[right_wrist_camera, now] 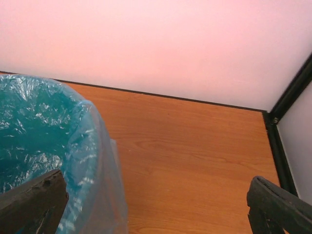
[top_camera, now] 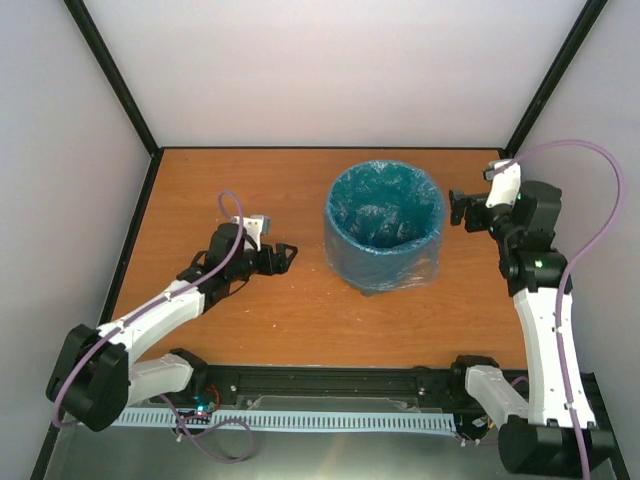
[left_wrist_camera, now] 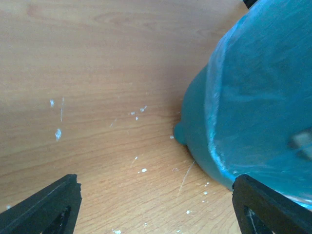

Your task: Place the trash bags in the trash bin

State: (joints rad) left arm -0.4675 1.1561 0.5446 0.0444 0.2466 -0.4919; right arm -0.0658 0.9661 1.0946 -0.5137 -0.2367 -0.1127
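**Top external view.** The trash bin stands upright near the middle of the bench. The trash bag lies inside it as a liner. Its mouth is turned out over the rim and a loose skirt of film hangs down the outer wall, fullest at the near right. The bag reads as seated, and the fold over the rim appears to be what keeps the mouth open. The left gripper sits low, just left of the bin and apart from it, with its jaws spread and nothing between them. The right gripper hangs near the right side of the rim, also apart from it, jaws spread and empty. Neither arm bears on the bin or the film, so the task is judged essentially complete.

**Left wrist view.** The camera sits close to the bench and faces the bin's lower wall. The film's edge ends partway down that wall and the base is bare. Both fingers show at the bottom corners, set wide apart. White specks dot the wood.

**Right wrist view.** The camera looks across the lined rim towards the back wall. Wrinkled film covers the inside and drapes over the outside. The fingers are well separated and grip nothing. The loose skirt could catch on a passing finger.
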